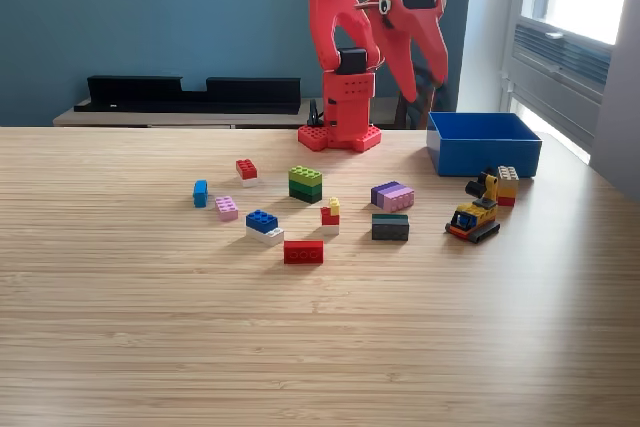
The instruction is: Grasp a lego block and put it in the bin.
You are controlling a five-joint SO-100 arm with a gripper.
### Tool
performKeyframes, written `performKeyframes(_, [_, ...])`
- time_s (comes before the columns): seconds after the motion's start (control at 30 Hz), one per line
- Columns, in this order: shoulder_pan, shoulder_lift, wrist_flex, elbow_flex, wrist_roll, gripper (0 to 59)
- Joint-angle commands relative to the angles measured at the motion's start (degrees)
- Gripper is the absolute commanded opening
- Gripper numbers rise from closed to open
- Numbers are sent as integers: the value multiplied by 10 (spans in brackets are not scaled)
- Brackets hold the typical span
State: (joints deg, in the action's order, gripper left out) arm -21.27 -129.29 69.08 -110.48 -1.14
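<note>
Several lego blocks lie loose across the middle of the table: a red one [303,252] nearest the camera, a blue-on-white one [263,226], a pink one [227,208], a green stack [305,184], a purple one [392,196] and a dark one [390,227]. The blue bin [484,143] stands at the back on the exterior view's right, and nothing shows inside it. The red arm is folded over its base [340,135] at the table's far edge. My gripper [427,87] hangs fingers-down, high above the table just left of the bin, open and holding nothing.
A small yellow lego digger [474,215] and a yellow-topped block [507,185] sit just in front of the bin. A small blue block [200,193], a red-and-white one [246,170] and a red-yellow one [330,212] also lie nearby. A black shelf unit [190,93] stands behind the table.
</note>
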Motion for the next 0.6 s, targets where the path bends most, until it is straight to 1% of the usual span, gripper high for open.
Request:
performKeyframes(0.03, [-4,51,3,91,6,310])
performKeyframes(0.33, [-3,190,10,170,-7,315])
performKeyframes(0.6, [-3,275,50,273,-9,332])
